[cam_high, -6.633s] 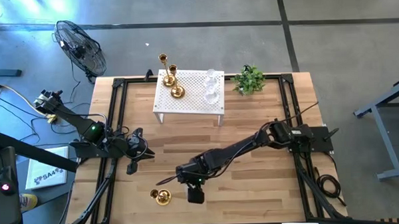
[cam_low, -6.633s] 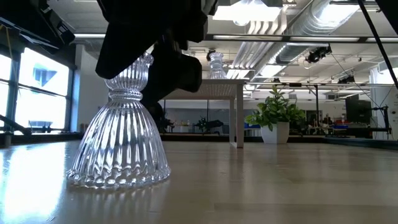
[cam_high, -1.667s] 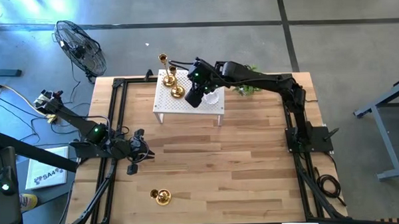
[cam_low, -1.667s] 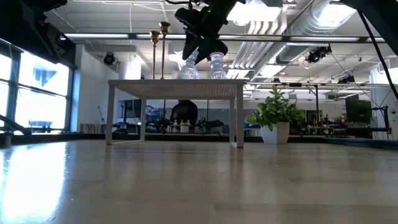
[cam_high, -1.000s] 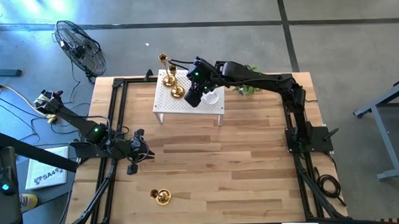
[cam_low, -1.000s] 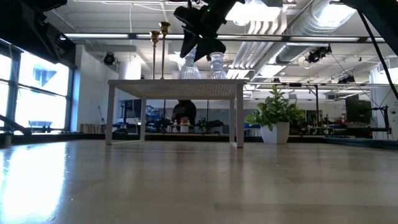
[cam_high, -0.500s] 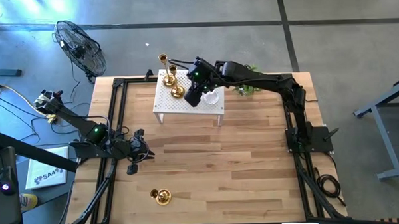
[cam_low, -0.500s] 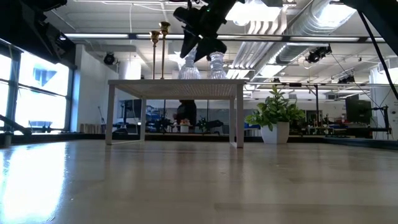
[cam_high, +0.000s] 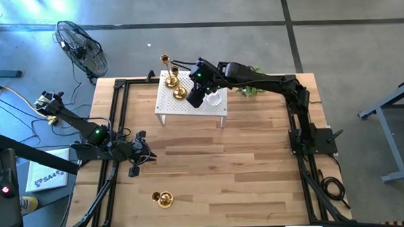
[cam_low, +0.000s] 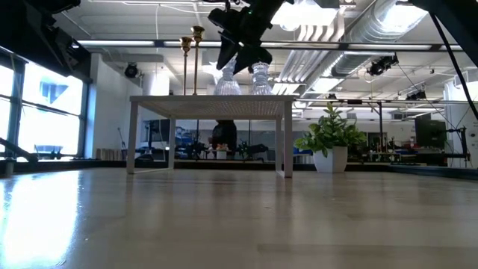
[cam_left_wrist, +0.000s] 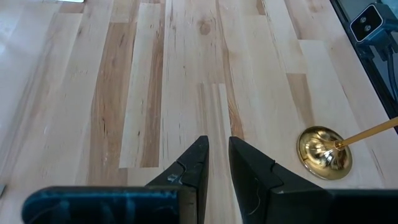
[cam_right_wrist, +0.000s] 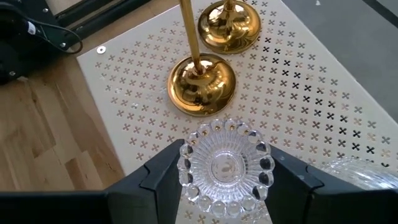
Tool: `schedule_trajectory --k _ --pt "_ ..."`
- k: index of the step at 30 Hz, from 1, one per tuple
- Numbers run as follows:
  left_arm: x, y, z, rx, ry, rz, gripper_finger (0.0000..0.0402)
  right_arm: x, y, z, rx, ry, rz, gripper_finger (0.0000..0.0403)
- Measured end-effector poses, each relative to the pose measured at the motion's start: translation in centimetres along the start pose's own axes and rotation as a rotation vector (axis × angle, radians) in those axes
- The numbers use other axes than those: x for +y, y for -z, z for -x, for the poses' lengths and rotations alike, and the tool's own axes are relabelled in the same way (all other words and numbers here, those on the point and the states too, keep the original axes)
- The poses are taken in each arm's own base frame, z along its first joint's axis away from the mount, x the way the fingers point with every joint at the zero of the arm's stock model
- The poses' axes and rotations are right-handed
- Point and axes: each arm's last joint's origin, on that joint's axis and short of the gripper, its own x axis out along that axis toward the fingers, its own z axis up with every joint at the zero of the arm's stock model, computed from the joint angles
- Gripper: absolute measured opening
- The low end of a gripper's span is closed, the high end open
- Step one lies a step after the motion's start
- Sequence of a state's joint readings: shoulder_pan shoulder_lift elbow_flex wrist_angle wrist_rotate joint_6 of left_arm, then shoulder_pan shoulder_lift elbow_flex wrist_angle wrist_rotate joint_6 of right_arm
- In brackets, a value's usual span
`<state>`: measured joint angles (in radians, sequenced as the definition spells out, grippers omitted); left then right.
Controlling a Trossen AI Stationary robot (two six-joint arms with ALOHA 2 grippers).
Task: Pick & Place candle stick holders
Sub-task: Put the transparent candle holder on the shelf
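Fingers of the right hand (cam_right_wrist: pixel 225 171) are spread on either side of a clear glass candle stick holder (cam_right_wrist: pixel 226 167), which stands on the white perforated stand (cam_high: pixel 188 100) at the far middle of the desk (cam_high: pixel 244 166). Whether they press it cannot be told. Just left of it stand two gold candle stick holders (cam_right_wrist: pixel 202 84), and another glass one (cam_high: pixel 216 78) sits to the right. Nearer, a lone gold holder (cam_high: pixel 163 198) stands on the desk. At the left edge rests the left hand (cam_left_wrist: pixel 216 163), fingers nearly closed on nothing.
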<state>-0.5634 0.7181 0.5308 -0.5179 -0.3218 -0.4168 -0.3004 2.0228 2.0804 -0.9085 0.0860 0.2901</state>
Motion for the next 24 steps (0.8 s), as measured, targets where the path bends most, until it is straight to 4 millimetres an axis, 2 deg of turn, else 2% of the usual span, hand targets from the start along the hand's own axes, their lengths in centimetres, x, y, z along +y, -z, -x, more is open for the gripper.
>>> schedule_trajectory --k 24 --pt "0.00 0.00 0.00 0.000 0.000 0.000 0.0060 0.06 0.05 0.00 0.011 -0.025 0.001 0.0177"
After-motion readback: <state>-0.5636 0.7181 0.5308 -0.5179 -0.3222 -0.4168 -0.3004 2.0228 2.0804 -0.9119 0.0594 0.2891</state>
